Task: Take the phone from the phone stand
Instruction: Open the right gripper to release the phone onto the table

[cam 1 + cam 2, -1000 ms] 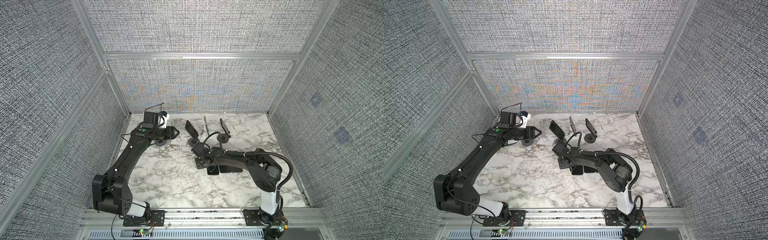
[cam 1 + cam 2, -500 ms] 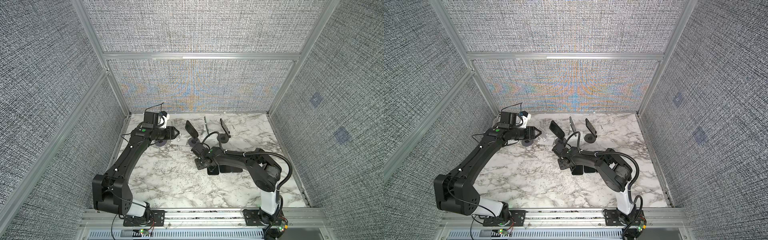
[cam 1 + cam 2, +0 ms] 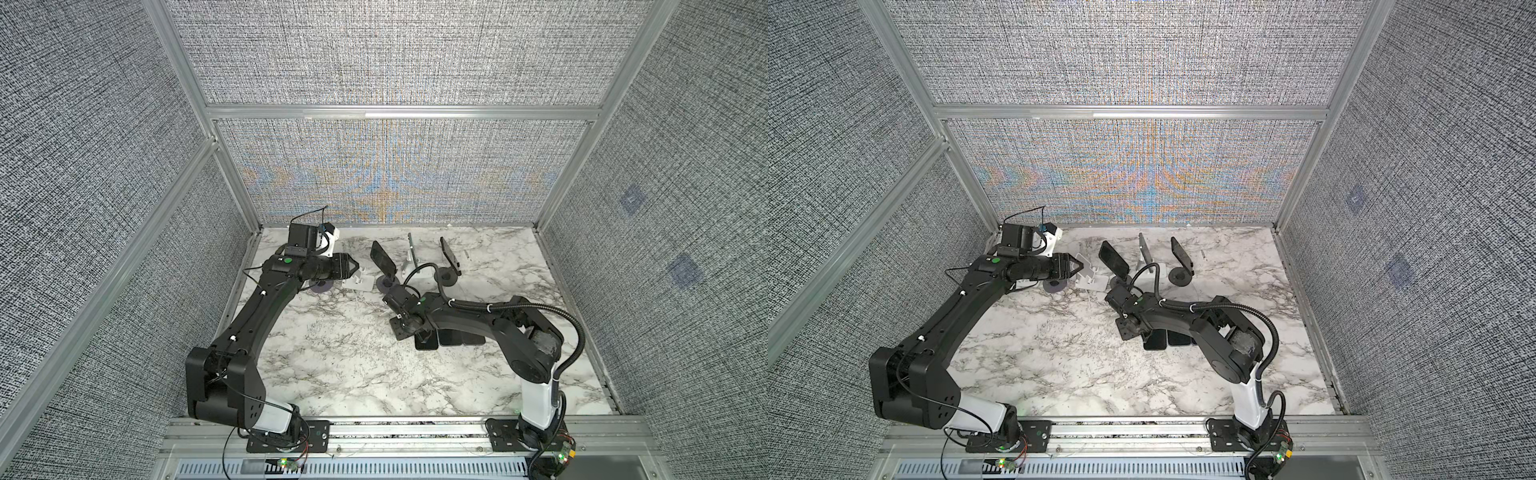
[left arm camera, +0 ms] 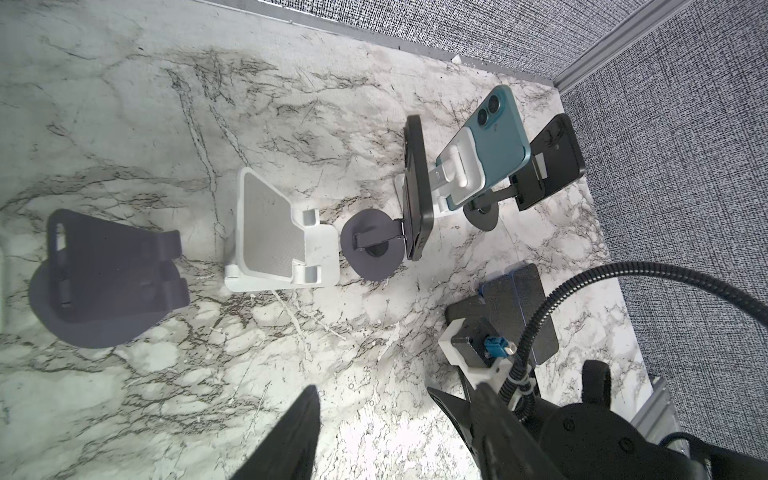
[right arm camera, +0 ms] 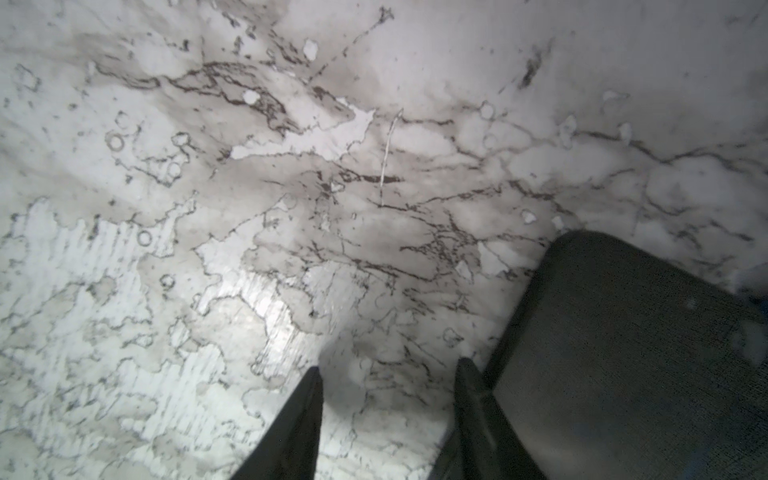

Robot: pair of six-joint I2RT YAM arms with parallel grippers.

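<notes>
Three phones stand on stands at the back: a black phone [image 4: 417,187] on a dark round-based phone stand [image 4: 374,245], a teal phone [image 4: 494,141] on a white stand, and a black phone [image 4: 557,158] on a black stand. In both top views they show as a row [image 3: 382,259] [image 3: 1113,259]. My left gripper [image 4: 374,399] [image 3: 353,266] hovers open and empty, left of the row. My right gripper [image 5: 388,374] [image 3: 400,330] points down at the table, open with bare marble between its fingers, and a flat dark phone [image 5: 623,353] lies against one finger.
An empty dark stand [image 4: 108,270] and an empty white stand [image 4: 278,237] stand left of the row. Flat phones [image 3: 449,336] lie side by side under the right arm. Fabric walls close in behind and at both sides.
</notes>
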